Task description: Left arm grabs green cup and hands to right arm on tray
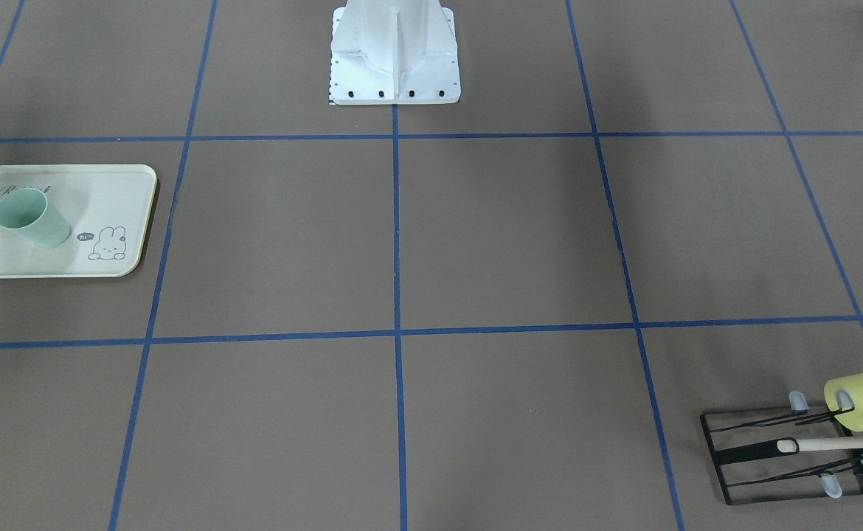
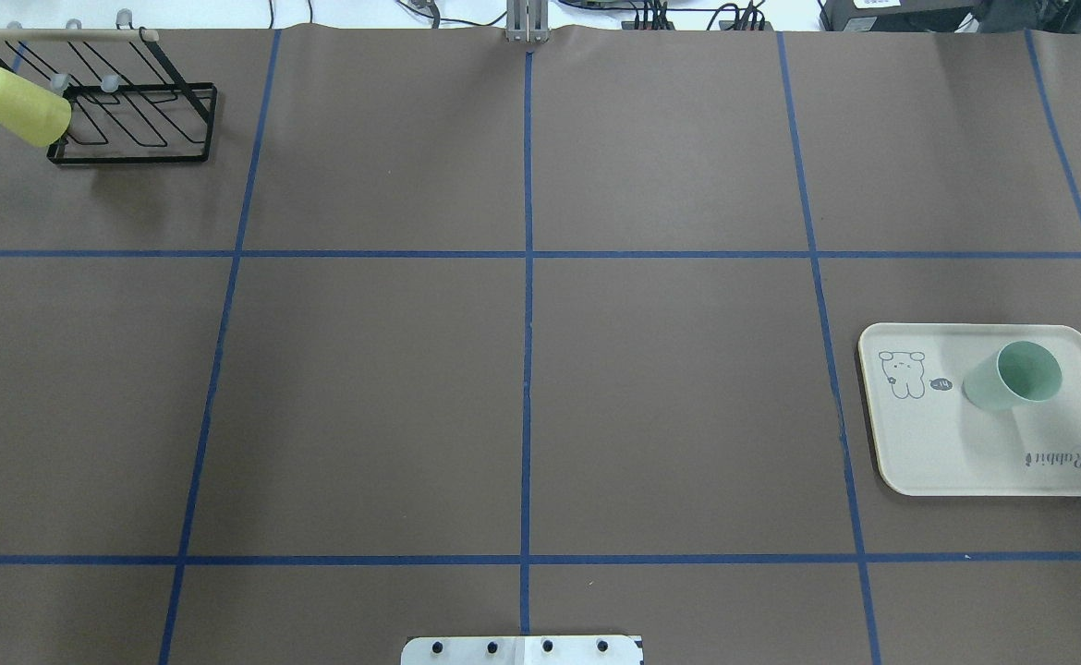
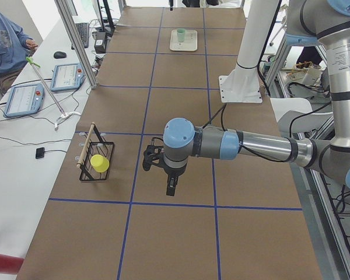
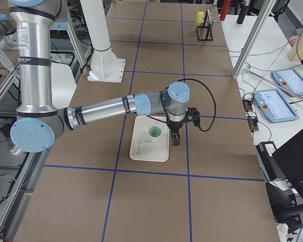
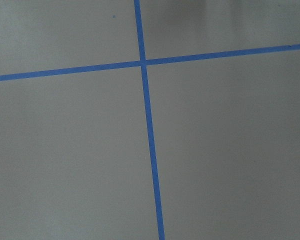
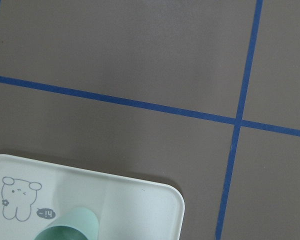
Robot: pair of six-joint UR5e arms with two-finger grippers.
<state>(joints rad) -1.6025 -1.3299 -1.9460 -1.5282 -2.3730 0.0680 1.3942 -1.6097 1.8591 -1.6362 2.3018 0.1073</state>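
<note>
Far to the left of the tray (image 2: pixel 947 453), at the table's (image 2: pixel 670 388) far corner in the overhead view, a black wire rack (image 2: pixel 134 120) carries a wooden rod (image 2: pixel 60 34) along its top. A yellow-green cup (image 2: pixel 18 106) is hung tilted on the rack's left end. Closer to the tray but well apart from it, the left arm (image 3: pixel 251 146) reaches out over the table. The left gripper (image 3: pixel 170 188) points down above bare brown surface, with nothing seen in it. It shows only in the side view, so I cannot tell whether its fingers are spread or closed. Its wrist camera sees only a crossing of the blue tape lines (image 5: pixel 149 150). Left of the tray and at the near edge sits the robot's white base plate (image 2: pixel 522 650). On the tray itself, the green cup (image 2: pixel 1012 376) stands upright, mouth up. It is in the tray's far half, just right of the bunny drawing (image 2: pixel 903 373) and apart from the "Rabbit" script (image 2: pixel 1058 457). The right arm (image 4: pixel 101 108) stretches over the tray, and the right gripper (image 4: pixel 174 138) hangs pointing down by the tray's far edge, near the cup and apart from it. Its fingers too show only from the side, so their state cannot be told.
</note>
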